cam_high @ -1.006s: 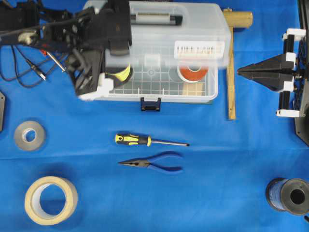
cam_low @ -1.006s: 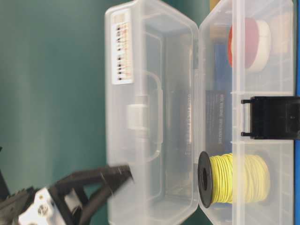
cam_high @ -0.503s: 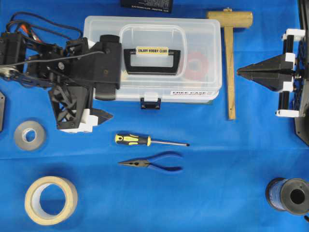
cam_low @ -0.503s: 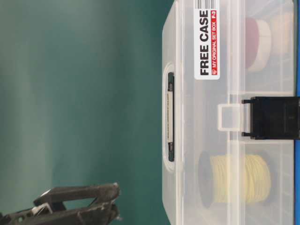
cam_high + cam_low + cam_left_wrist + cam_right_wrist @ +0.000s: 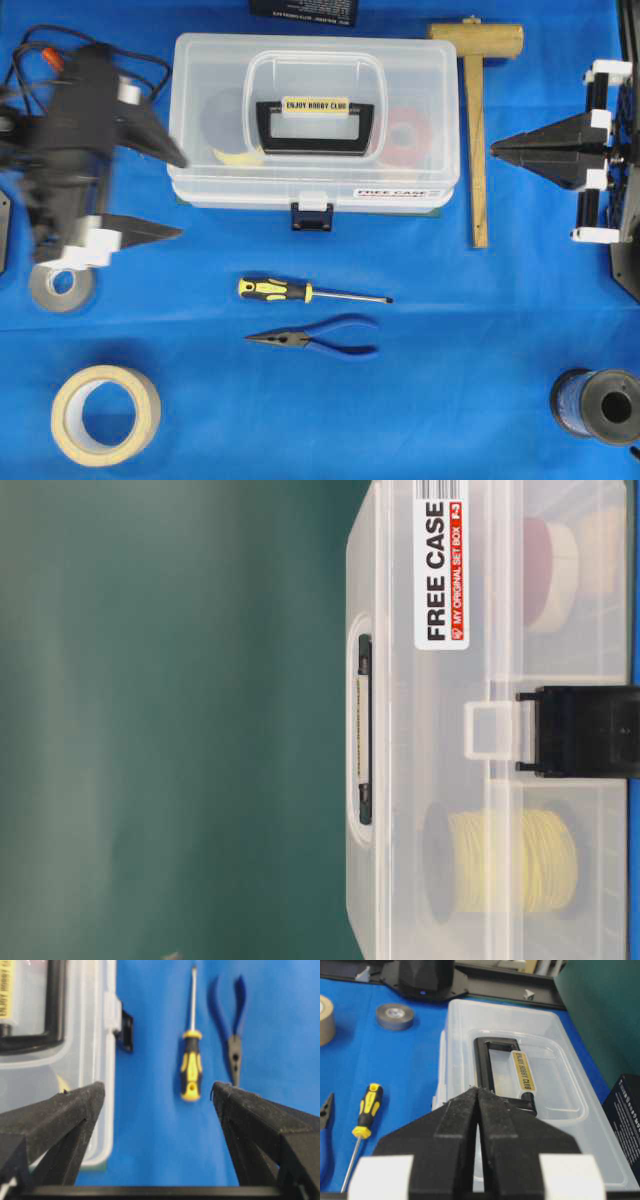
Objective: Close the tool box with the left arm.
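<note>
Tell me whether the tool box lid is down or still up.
Down. The tool box lid lies flat on its base, handle on top; whether the front latch is fastened, cannot tell.

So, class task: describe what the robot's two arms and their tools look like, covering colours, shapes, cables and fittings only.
Both arms are black. The left tool has two pointed, wedge-shaped black fingers with white fittings at their bases; black cables, with some orange-red at the ends, loop behind that arm. The right tool has the same black wedge shape, set in a frame with white end blocks. No markings are readable on either.
</note>
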Robot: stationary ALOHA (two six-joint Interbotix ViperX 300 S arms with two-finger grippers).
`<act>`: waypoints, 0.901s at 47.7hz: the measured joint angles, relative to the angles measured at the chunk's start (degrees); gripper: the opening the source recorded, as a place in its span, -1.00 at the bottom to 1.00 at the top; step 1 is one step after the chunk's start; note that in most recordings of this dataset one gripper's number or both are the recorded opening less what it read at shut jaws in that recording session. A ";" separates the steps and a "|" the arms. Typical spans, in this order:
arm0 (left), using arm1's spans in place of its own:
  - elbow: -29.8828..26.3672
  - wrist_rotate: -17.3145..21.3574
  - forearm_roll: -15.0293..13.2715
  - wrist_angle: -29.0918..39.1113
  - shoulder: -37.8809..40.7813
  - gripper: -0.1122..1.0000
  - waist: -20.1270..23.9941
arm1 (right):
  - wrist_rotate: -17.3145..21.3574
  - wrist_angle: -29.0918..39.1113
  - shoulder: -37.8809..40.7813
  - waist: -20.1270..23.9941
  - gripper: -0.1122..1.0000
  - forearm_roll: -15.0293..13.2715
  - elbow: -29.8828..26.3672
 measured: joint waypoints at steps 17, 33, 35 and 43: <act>21.18 -0.97 -0.09 -19.07 -20.39 0.83 0.00 | 0.00 -0.09 0.00 -0.09 -0.80 0.00 0.09; 37.18 -1.85 -0.26 -32.52 -32.08 0.83 0.00 | 0.00 -0.09 0.00 -0.09 -0.80 0.00 0.09; 38.41 -1.85 -0.26 -32.96 -32.78 0.83 0.00 | 0.09 -0.09 0.00 0.00 -0.80 0.00 0.09; 40.78 -1.85 -0.26 -33.66 -33.57 0.83 0.00 | 0.09 0.00 0.00 -0.09 -0.80 0.00 0.09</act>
